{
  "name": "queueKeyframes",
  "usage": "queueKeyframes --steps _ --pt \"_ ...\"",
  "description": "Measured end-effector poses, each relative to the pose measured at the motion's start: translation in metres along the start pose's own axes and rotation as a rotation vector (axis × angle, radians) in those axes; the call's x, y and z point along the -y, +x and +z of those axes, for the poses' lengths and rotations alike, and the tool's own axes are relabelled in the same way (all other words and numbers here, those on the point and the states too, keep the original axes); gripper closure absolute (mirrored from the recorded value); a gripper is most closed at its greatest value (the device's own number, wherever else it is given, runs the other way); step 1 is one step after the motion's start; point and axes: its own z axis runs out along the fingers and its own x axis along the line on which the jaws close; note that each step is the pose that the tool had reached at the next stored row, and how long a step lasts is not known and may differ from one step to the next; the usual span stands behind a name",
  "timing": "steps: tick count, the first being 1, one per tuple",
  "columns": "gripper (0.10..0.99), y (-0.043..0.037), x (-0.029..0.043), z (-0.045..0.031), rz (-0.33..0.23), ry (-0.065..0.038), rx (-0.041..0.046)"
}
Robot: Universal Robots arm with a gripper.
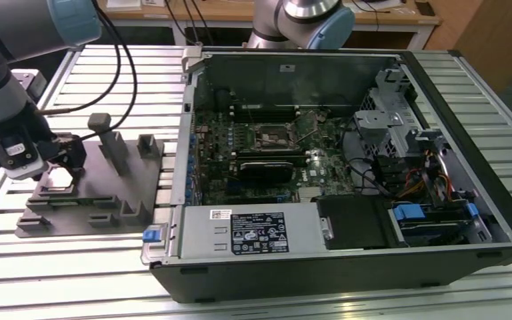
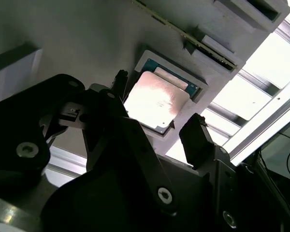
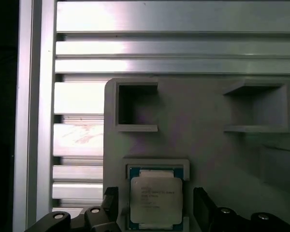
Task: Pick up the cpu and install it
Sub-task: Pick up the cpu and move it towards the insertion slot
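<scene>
Exterior view: a robot arm (image 1: 7, 100) reaches down to a grey tray (image 1: 105, 207) on a slatted table (image 1: 61, 280). An open computer case (image 1: 345, 167) stands beside the tray. The gripper (image 1: 56, 175) sits low over the tray's far side from the case.

Second wrist view: the cpu (image 2: 154, 101) lies flat in a square pocket (image 2: 199, 89) of the tray (image 2: 63, 38). The gripper (image 2: 158, 106) straddles the cpu, spread wider than it and holding nothing.

First wrist view: the cpu (image 3: 156, 198) rests in its pocket near the tray's (image 3: 198, 111) edge. Black fingers (image 3: 201, 205) stand on either side, clear of it.
</scene>
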Motion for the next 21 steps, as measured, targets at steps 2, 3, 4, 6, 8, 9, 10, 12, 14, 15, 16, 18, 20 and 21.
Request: queueKeyframes --steps 2,3,4,6,8,9,10,12,14,15,16,18,20,21 --pt "0.369 0.0 0.0001 0.0016 0.0 0.0 0.0001" --pt "0.369 0.0 0.0001 0.0024 0.0 0.0 0.0" --pt "0.369 0.0 0.0002 0.0031 0.0 0.0 -0.0001" --pt "0.369 0.0 0.0002 0.0038 0.0 0.0 -0.0001" --pt "0.369 0.0001 0.0002 0.0048 0.0 0.0 0.0001" --pt "0.369 0.0003 0.0002 0.0053 0.0 0.0 0.0003" --pt "0.369 0.0005 0.0002 0.0058 0.0 0.0 0.0007" --pt "0.369 0.001 0.0003 0.0065 0.0 0.0 0.0014" --pt "0.384 0.0012 0.0003 0.0067 0.0 0.0 0.0023" --pt "0.451 0.0012 0.0003 0.0067 0.0 0.0 0.0027" --pt "0.451 0.0013 0.0003 0.0067 -0.001 0.0 0.0033" --pt "0.451 0.0016 0.0003 0.0067 -0.003 0.0 0.0057" --pt "0.451 0.002 0.0003 0.0068 -0.004 0.0 0.0094" --pt "0.451 0.0021 0.0003 0.0066 -0.004 0.0 0.0118"
